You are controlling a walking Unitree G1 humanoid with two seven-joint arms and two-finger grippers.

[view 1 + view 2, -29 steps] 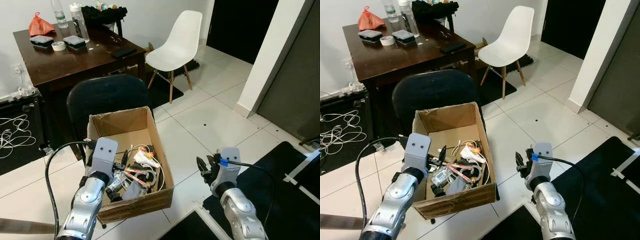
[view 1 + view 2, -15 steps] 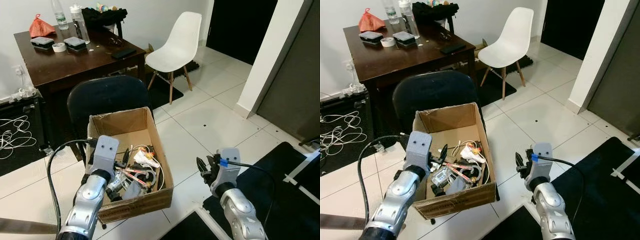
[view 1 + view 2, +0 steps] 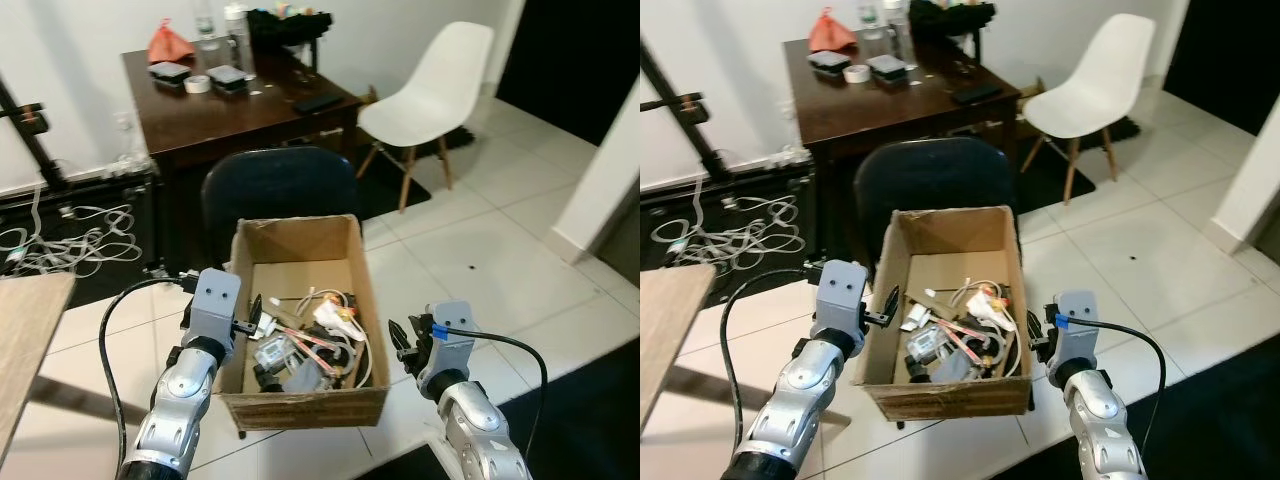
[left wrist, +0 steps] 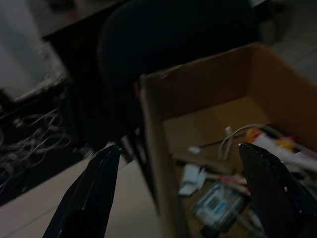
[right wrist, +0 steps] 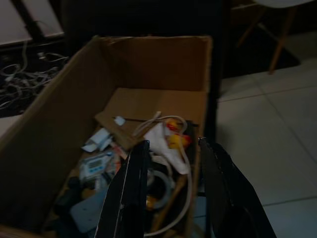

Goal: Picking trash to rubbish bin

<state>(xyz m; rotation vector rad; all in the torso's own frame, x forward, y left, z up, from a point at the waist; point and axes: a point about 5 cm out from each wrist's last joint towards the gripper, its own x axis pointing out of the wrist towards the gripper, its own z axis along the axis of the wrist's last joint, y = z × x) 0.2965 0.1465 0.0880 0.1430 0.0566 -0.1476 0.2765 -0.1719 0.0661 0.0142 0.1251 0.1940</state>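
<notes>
The left hand (image 3: 252,318), fingers spread wide and gripping nothing, and the narrowly parted, equally unladen right hand (image 3: 404,343) are flanking the cardboard box (image 3: 303,238) of trash (image 3: 312,340) on the black chair, risking snagging its tangled cables.

Matt cardboard box (image 3: 300,405) (rough edges), glossy floor tiles (image 3: 480,235).

head views: bright, even indoor light, slightly soft | wrist views: dim, murky, blurred | glare: faint sheen on floor tiles (image 3: 480,225)
</notes>
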